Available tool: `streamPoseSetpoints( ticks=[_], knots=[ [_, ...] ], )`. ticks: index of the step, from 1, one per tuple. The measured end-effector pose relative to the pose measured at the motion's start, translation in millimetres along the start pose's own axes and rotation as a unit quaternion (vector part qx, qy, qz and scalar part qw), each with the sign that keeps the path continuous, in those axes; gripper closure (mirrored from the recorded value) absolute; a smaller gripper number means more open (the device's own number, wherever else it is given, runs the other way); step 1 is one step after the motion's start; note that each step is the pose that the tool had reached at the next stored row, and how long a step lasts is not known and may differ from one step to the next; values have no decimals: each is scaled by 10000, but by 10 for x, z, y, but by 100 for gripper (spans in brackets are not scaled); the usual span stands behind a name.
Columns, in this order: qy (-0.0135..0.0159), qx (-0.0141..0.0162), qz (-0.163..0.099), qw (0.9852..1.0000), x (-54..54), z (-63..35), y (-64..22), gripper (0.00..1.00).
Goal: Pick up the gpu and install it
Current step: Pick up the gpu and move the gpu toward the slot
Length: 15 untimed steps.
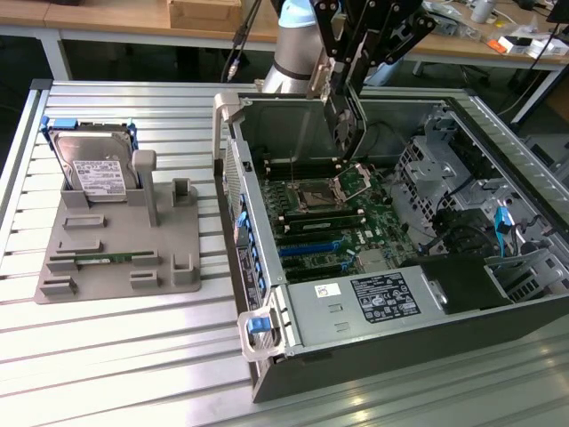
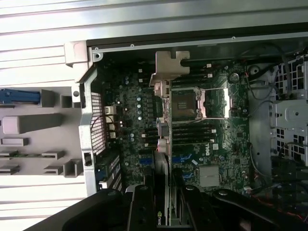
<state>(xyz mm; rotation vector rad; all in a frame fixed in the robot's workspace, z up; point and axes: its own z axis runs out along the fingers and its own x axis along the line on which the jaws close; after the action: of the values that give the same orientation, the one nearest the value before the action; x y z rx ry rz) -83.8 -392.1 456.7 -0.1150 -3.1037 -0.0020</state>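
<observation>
Ribbed aluminium counter [image 1: 133, 356] with an open computer case [image 1: 267, 294] on it. Gripper [image 1: 340, 84] pinches the gpu [image 1: 347, 133] by its top edge. Card hangs on edge above the case, silver bracket [image 2: 171, 62] at its far end. Motherboard [image 1: 329, 213] lies directly below the gripper. Gray fixture [image 1: 107, 258] holding a hard drive [image 1: 93, 169] sits well away from the gripper, outside the case.

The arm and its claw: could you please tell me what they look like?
The arm is a silver-grey cylinder with a light blue band at its joint. A dark cable hangs beside it. The claw is black, built of angular struts, with two broad matte fingers.
</observation>
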Motion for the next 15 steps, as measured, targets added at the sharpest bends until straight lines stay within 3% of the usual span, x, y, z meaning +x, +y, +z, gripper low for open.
streamPoseSetpoints(
  ticks=[13,14,15],
  knots=[
    [41,3,0,10000,-162,27,12,75],
    [78,6,0,10000,-311,41,23,75],
    [83,7,0,10000,-341,42,25,75]
  ],
)
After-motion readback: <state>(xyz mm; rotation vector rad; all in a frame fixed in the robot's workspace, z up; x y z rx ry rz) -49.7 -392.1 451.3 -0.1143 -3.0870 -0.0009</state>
